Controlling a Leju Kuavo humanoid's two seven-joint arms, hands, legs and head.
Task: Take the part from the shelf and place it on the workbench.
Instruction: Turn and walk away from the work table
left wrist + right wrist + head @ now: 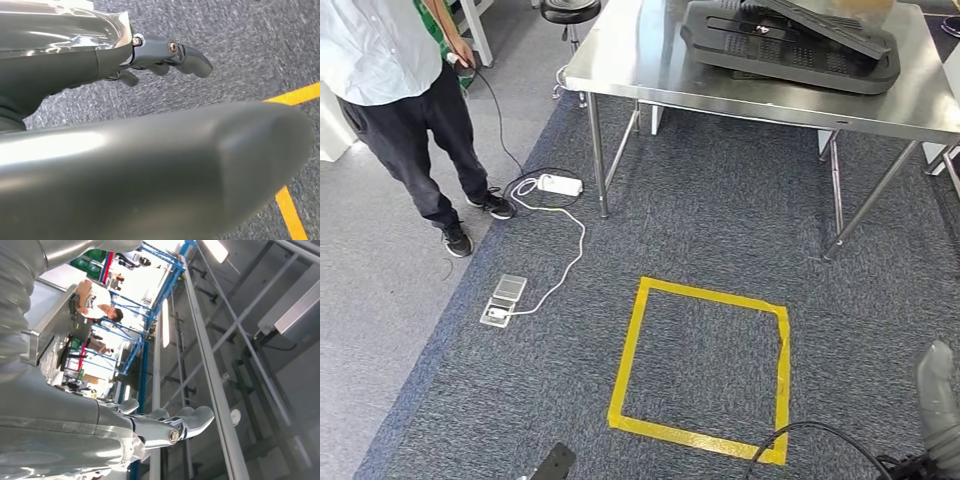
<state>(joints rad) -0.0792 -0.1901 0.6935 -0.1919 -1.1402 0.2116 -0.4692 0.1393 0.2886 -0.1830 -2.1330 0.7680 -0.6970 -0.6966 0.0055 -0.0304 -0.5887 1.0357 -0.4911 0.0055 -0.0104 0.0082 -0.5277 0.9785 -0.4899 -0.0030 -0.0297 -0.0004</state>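
Left hand (166, 55): fingers straight and spread, holding nothing, hanging over the carpet near the yellow tape square (701, 365).
Right hand (166, 425): fingers extended, nothing held, palm turned toward the ceiling.
Black part (788, 45): on the steel workbench (652, 60), well ahead of both hands, apparently already delivered.
Person (403, 90): standing beside the bench, holding a cable.
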